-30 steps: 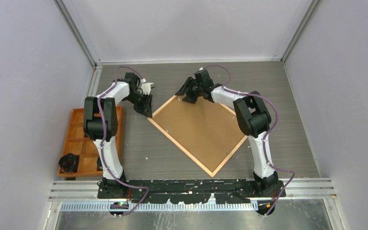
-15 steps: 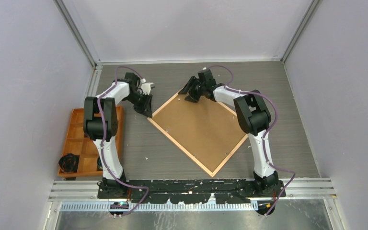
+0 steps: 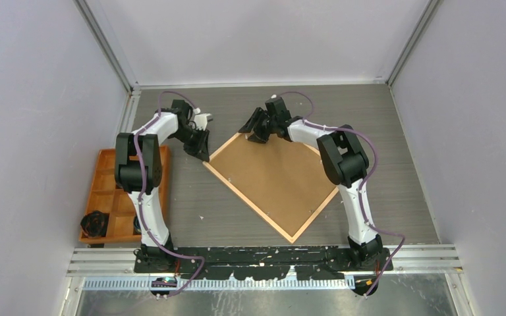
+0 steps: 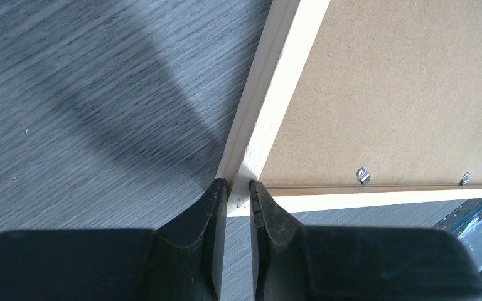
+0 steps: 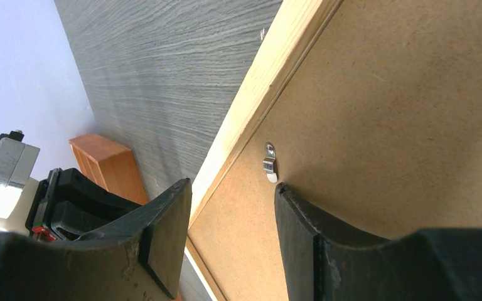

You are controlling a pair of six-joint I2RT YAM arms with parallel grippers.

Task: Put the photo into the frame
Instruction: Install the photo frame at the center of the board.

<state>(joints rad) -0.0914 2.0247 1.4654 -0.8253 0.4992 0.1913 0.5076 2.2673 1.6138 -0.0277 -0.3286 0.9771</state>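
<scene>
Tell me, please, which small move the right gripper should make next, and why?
Probably lower the right gripper a little, so that one finger reaches the metal clip and can push it. Its jaws stand open just over that clip, which sits on the brown backing board beside the frame. The left gripper pinches the frame's corner, so it seems steadied.
</scene>
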